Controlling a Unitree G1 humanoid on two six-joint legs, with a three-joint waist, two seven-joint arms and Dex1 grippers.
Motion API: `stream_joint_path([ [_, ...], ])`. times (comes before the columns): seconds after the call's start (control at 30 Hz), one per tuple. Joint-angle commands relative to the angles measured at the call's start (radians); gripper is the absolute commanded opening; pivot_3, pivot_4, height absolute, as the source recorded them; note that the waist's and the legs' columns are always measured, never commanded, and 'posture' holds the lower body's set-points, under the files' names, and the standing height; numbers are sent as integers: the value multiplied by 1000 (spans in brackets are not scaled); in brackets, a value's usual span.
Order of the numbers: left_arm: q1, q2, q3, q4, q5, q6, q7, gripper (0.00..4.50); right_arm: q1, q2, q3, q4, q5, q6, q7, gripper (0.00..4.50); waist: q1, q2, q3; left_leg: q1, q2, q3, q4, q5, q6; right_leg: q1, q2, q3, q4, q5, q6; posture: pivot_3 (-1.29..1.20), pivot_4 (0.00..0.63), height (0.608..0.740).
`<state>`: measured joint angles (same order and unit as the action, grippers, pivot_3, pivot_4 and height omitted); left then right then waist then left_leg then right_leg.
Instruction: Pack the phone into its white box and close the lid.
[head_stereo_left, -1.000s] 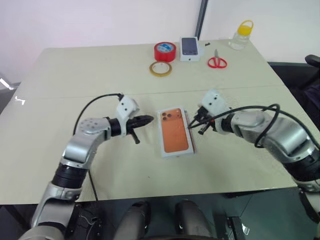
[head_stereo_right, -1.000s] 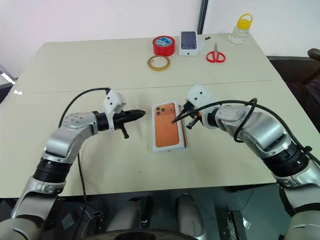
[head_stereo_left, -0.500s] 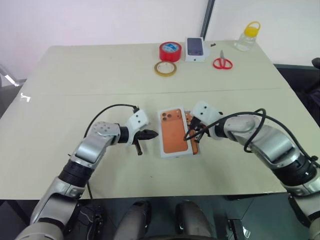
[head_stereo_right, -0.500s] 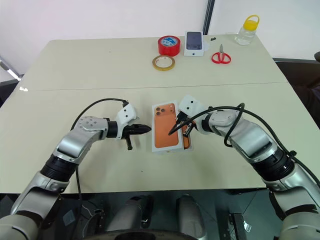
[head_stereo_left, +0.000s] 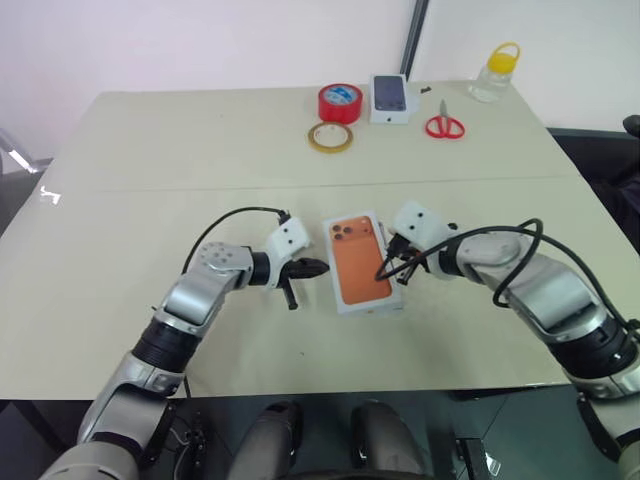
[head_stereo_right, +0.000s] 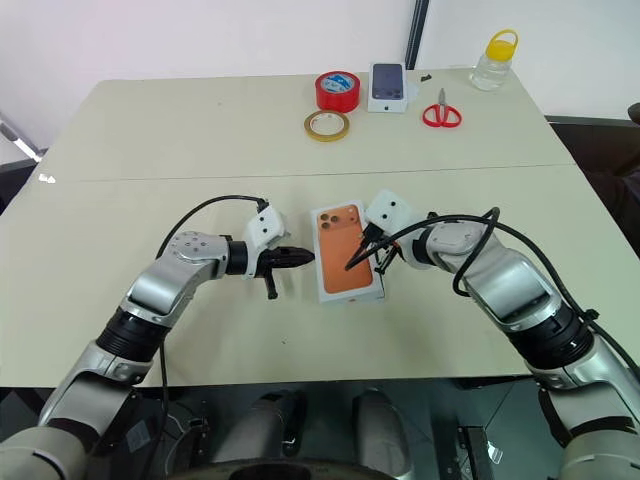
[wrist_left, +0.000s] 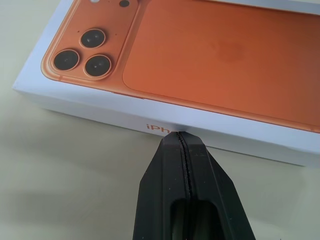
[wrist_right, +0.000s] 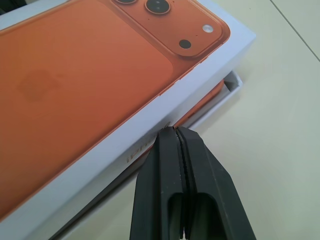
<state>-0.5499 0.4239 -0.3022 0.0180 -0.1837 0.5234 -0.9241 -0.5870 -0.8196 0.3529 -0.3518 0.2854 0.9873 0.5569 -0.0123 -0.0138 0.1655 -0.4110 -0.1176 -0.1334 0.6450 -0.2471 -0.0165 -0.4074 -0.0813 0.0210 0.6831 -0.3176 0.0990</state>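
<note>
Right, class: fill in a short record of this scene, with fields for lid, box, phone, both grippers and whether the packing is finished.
lid: white rectangular lid printed with an orange phone, lying askew over the base, not seated
box: shallow white carton base, one corner showing beneath the lid
phone: copper-orange edge visible inside the base
left gripper: shut, tip at the lid's side wall
right gripper: shut, tip at the opposite side wall
finished: no

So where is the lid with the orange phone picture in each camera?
Left eye view: the lid lies mid-table between both grippers.
Right eye view: the same spot, mid-table.
Left wrist view: it crosses the upper frame.
Right wrist view: it sits askew over the white box.
Shared landmark: its printed three-lens cluster.
</note>
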Motion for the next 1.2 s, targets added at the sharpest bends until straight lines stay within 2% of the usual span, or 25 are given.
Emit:
stream_joint_path([
  [0.03,-14,-21,3,-50,-11,0,6,0,4,-2,-30,-56,-11,-3,24,38,0,0,0,0,0,0,0,0,0,0,0,0,0,0,0,0,150,740],
  [0.9,-9,-33,7,-21,4,-7,28,0,52,23,-50,-52,-78,25,60,38,0,0,0,0,0,0,0,0,0,0,0,0,0,0,0,0,150,740],
  [1.03,-6,-16,74,4,-22,-2,48,0,54,-26,-102,-42,-81,-15,93,38,-1,0,0,0,0,0,0,0,0,0,0,0,0,0,0,0,150,740],
  [1.2,-59,-63,187,22,-115,40,81,0,100,-68,-213,-48,-38,-89,174,38,1,0,0,0,0,0,0,0,0,0,0,0,0,0,0,0,150,740],
])
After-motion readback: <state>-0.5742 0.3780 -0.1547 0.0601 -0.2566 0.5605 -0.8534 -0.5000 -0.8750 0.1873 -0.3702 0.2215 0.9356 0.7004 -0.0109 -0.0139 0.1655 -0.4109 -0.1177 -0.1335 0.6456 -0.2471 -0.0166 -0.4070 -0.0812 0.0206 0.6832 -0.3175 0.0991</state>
